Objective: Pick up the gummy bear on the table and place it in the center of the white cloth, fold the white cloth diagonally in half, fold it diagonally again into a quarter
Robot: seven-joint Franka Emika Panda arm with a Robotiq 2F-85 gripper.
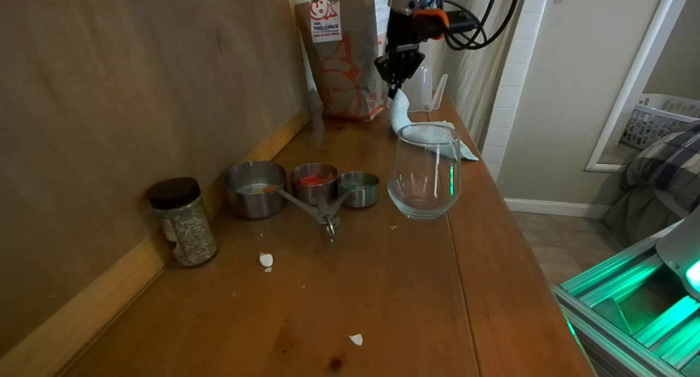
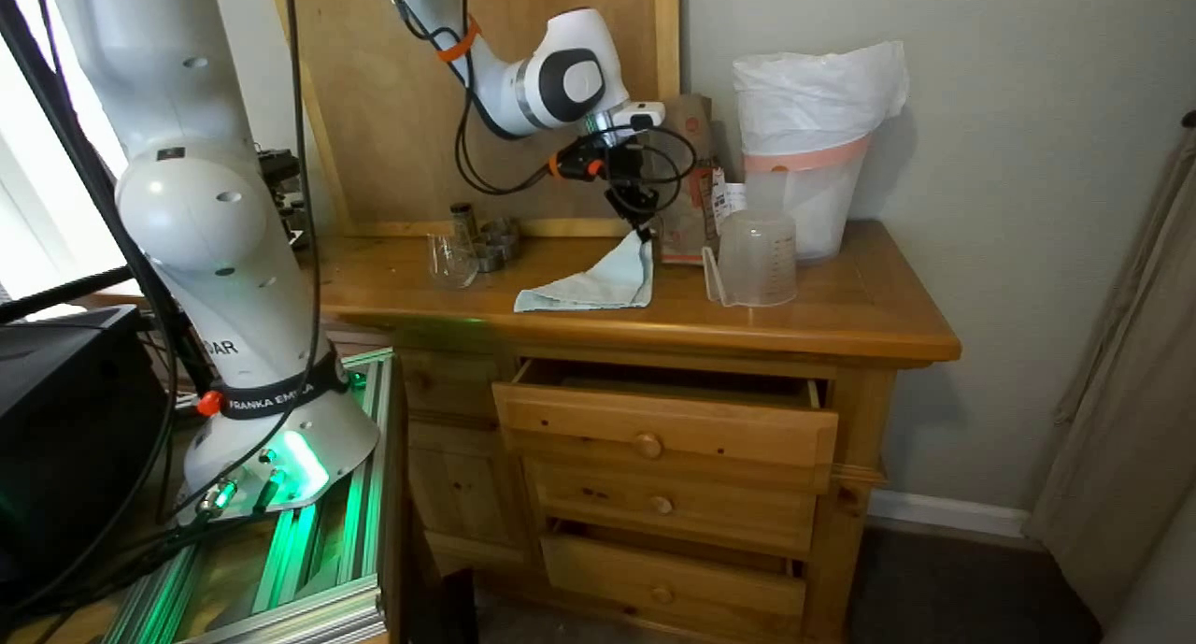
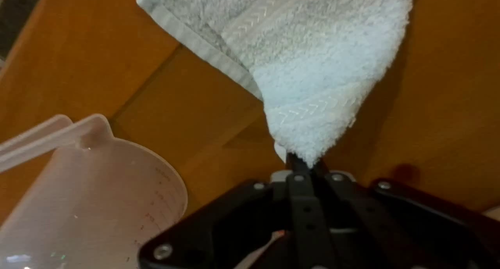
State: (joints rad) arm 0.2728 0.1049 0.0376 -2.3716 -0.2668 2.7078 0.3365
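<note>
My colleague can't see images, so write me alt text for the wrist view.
A black gripper pinches a corner of a white cloth above a brown wooden table. A translucent measuring pitcher fills the lower left.

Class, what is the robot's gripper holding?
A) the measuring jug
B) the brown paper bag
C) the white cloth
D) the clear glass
C: in the wrist view the gripper is shut on the tip of the white cloth, which slopes up to it from the table in both exterior views.
</note>
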